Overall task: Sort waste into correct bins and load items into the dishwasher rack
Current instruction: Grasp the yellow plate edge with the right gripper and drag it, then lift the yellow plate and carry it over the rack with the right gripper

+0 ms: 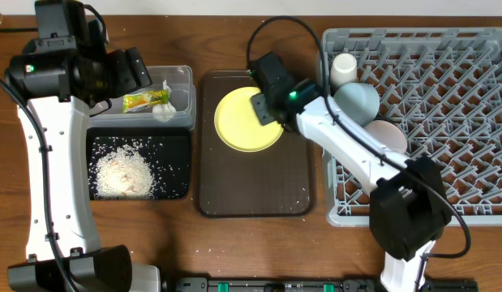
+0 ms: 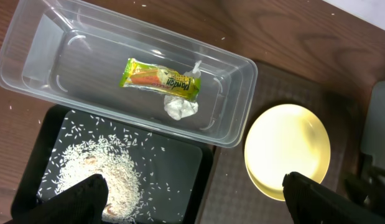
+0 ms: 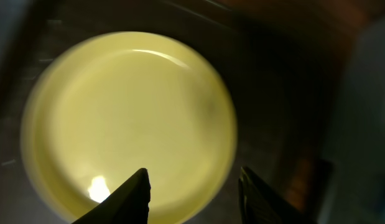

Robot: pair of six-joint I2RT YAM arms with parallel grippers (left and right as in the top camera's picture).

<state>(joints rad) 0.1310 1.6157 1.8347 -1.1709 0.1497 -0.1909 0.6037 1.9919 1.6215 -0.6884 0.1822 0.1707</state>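
Note:
The yellow plate (image 1: 247,118) lies on the brown serving tray (image 1: 255,195). My right gripper (image 1: 265,109) is open just above the plate's right edge; the plate fills the right wrist view (image 3: 127,118), one finger over it and one past its rim. The clear tub (image 1: 179,77) holds the green-and-yellow wrapper (image 1: 145,100) and white tissue (image 1: 163,111). The black tray (image 1: 178,182) holds a rice pile (image 1: 123,172). The grey rack (image 1: 445,122) holds the white cup (image 1: 344,69), light blue bowl (image 1: 356,101) and white-pinkish bowl (image 1: 386,136). My left gripper (image 2: 192,193) is open and empty high above the bins. Chopsticks are not visible.
A few rice grains (image 1: 295,195) lie on the brown serving tray's left side. The rack stands close against the tray's right side. The left arm's base and link (image 1: 56,186) stand along the left of the black tray.

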